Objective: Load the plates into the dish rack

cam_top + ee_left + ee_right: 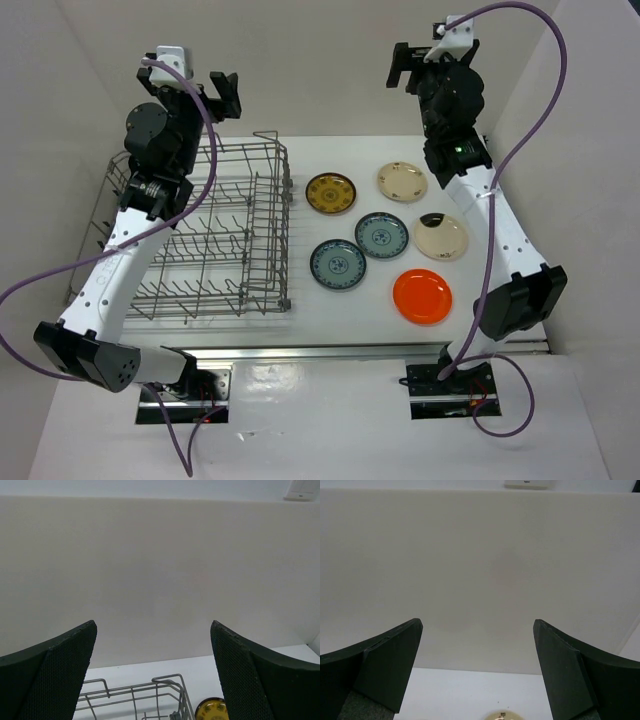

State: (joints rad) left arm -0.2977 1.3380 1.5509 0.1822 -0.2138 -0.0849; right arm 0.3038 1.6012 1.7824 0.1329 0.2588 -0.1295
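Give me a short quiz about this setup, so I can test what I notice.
1. How many plates lie on the table beside the dish rack?
2. True or false: the dish rack already holds a plate.
3. The left gripper and right gripper are: A open and empty; B shut on plates; C out of sight.
Key: 1 six; 2 false; 3 A.
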